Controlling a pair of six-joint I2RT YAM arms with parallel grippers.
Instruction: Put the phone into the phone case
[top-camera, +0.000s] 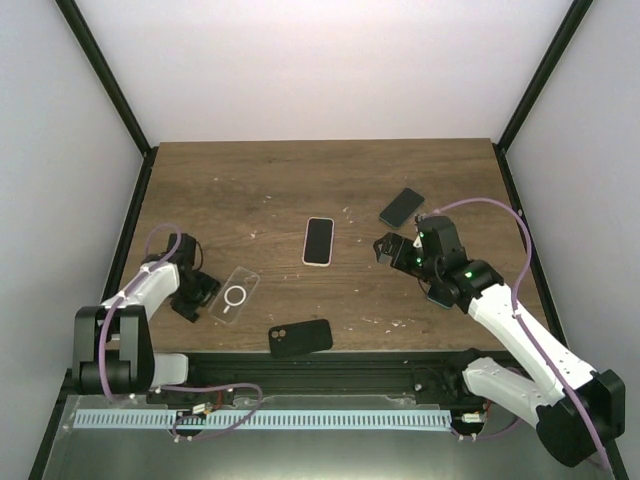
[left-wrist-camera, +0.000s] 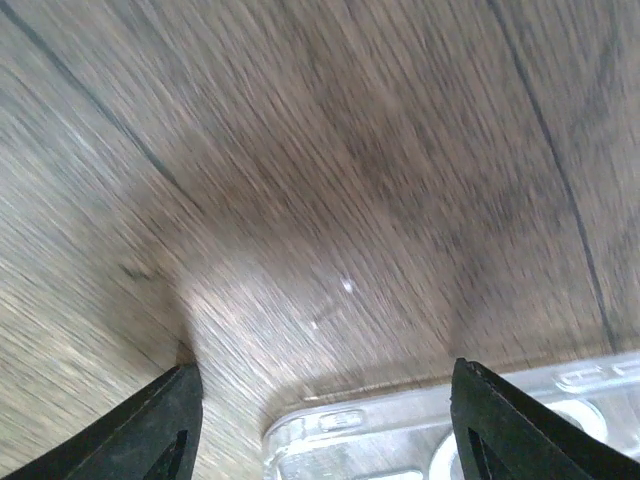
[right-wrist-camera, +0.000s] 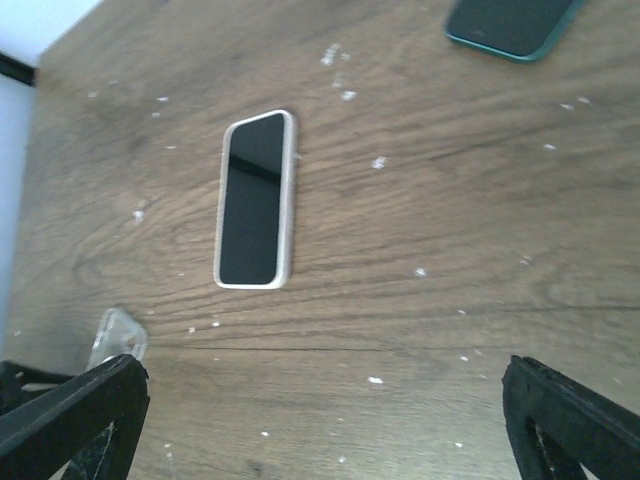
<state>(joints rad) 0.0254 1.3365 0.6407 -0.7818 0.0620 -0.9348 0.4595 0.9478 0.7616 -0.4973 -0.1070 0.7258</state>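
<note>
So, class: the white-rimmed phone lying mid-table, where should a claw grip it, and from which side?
Probably across its two long edges, near mid-length, coming straight down from above. The phone lies flat, screen up, with bare table along both long sides; its width is the narrow span.

left arm (top-camera: 138, 292) folded back, left hand (top-camera: 203, 290) low, fingers (left-wrist-camera: 150, 435) apart; right arm (top-camera: 520, 322) stretched forward, right hand (top-camera: 384, 248) tilted down, fingers (right-wrist-camera: 70, 410) spread wide

The phone (top-camera: 319, 241) is lying screen-up in the middle of the wooden surface (top-camera: 250, 190). The clear phone case (top-camera: 235, 295) is lying near-left of it, with the jaws of the left arm (top-camera: 150, 285) sitting just beside its left edge.
</note>
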